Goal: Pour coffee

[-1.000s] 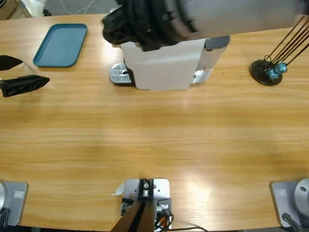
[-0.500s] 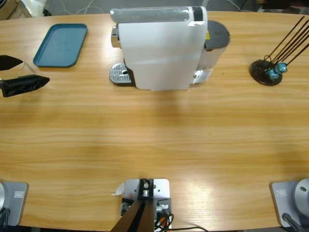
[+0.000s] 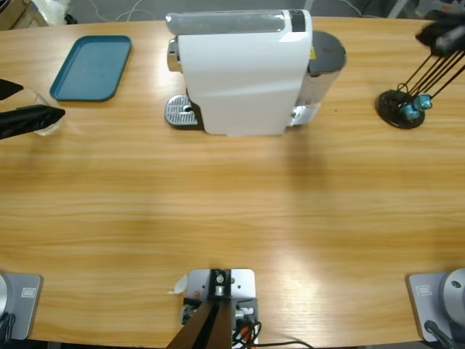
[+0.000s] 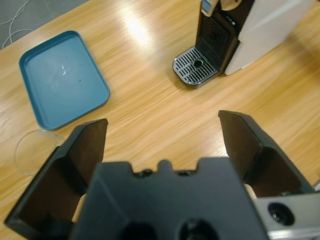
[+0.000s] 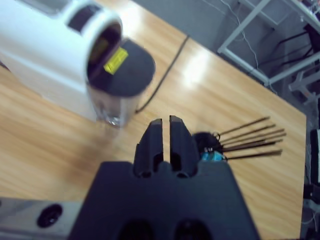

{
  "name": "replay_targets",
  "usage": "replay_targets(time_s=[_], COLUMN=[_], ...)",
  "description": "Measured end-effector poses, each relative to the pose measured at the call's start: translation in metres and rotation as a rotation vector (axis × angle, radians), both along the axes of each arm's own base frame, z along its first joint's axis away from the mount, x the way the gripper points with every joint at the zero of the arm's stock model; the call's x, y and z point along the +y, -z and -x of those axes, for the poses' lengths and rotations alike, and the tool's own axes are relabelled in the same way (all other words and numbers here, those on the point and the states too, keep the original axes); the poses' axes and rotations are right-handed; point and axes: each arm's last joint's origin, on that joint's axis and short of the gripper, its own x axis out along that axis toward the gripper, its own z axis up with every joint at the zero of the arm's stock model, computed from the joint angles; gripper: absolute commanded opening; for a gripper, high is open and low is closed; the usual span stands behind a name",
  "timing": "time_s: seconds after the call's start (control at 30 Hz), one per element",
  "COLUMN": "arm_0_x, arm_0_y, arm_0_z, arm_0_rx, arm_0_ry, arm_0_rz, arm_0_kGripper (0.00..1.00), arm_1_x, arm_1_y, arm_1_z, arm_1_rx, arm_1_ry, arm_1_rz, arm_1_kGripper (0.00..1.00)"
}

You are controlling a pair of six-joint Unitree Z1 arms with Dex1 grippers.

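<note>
I judge task barely begun: nothing gripped, nothing poured. Left gripper (image 4: 160,132) spread wide, empty, hanging just beside clear glass (image 4: 34,151) near blue tray (image 4: 62,77). Glass looks empty; I can't spot coffee anywhere. Tray empty. Drip grate (image 4: 196,71) of white coffee machine (image 3: 243,69) bare. Right gripper (image 5: 166,134) pressed together, empty, above stick holder (image 3: 401,107).
</note>
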Motion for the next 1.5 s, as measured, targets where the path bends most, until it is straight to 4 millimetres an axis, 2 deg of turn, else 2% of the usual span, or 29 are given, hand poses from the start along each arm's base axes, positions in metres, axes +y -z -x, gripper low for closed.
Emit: replay_targets(time_s=[0.07, 0.23, 0.3, 0.47, 0.53, 0.63, 0.8, 0.93, 1.1, 1.2, 1.5], arm_0_x=[0.002, 0.003, 0.002, 0.003, 0.006, 0.023, 0.048, 0.053, 0.063, 0.070, 0.075], arm_0_y=[-0.001, -0.003, -0.007, -0.020, -0.023, -0.021, -0.019, -0.011, 0.013, 0.019, 0.036], arm_0_z=[0.000, 0.001, 0.000, -0.005, -0.008, -0.015, -0.026, -0.038, -0.050, -0.055, -0.080], arm_0_rx=[-0.004, -0.008, -0.016, -0.036, -0.033, -0.016, 0.029, 0.084, 0.153, 0.166, 0.214], arm_0_ry=[-0.010, -0.011, -0.007, -0.001, -0.015, -0.132, -0.315, -0.397, -0.528, -0.588, -0.636], arm_0_rz=[0.004, 0.010, 0.019, 0.059, 0.075, 0.068, 0.053, 0.067, 0.070, 0.070, 0.051], arm_0_kGripper=[0.982, 0.996, 0.996, 0.991, 0.996, 0.996, 0.996, 0.996, 0.996, 0.996, 0.996], arm_1_x=[-0.008, -0.021, -0.024, -0.028, -0.029, -0.029, -0.031, -0.032, -0.031, -0.031, -0.030], arm_1_y=[0.009, 0.017, 0.021, 0.026, 0.027, 0.028, 0.030, 0.030, 0.031, 0.031, 0.030], arm_1_z=[0.005, 0.010, 0.010, 0.008, 0.007, 0.007, 0.006, 0.005, 0.006, 0.005, 0.004], arm_1_rx=[0.016, 0.046, 0.057, 0.089, 0.098, 0.108, 0.125, 0.134, 0.145, 0.143, 0.131], arm_1_ry=[0.004, 0.010, 0.018, 0.032, 0.030, 0.026, 0.031, 0.028, 0.018, 0.017, 0.015], arm_1_rz=[0.011, -0.006, -0.004, -0.010, -0.015, -0.020, -0.032, -0.041, -0.051, -0.054, -0.067], arm_1_kGripper=[0.401, 0.780, 0.873, 0.876, 0.928, 0.998, 1.000, 1.000, 1.000, 1.000, 1.000])
